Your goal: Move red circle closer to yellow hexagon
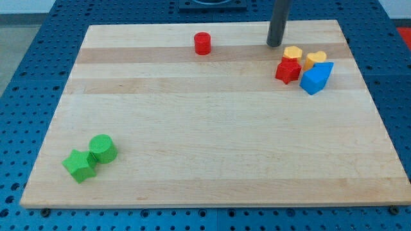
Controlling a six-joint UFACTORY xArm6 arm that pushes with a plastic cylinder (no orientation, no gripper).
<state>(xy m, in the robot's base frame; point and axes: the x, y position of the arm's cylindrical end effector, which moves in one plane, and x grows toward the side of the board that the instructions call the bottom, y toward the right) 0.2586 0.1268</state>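
Your tip (275,44) is standing near the view's top, right of centre, on the bench (212,135); it touches nothing at this moment; there are no fingers on this rig to report as apart or together, only the bare rod end. The red circle (203,43) sits well to the tip's left, alone along the top strip of the board; the yellow hexagon (293,53) lies just below and to the right of the tip, close by it. That hexagon is packed into a small cluster; a red star-like block (288,71) is touching it from below, a yellow heart-shaped block (315,59) sits beside it on the right, and a blue block (316,78) leans against that pair at the lower right. Down at the view's bottom left, a green circle (102,148) and a green star (79,165) rest together, well out of the action.

By my reading, you're in the approach step; the push itself has not begun. The tip stands between the circle and its target, which is the wrong side; you'll want to travel round to the circle's left, keeping clear of it on the way, then drive rightward along the top strip; ease off before the cluster, or the hexagon and its neighbours may scatter.
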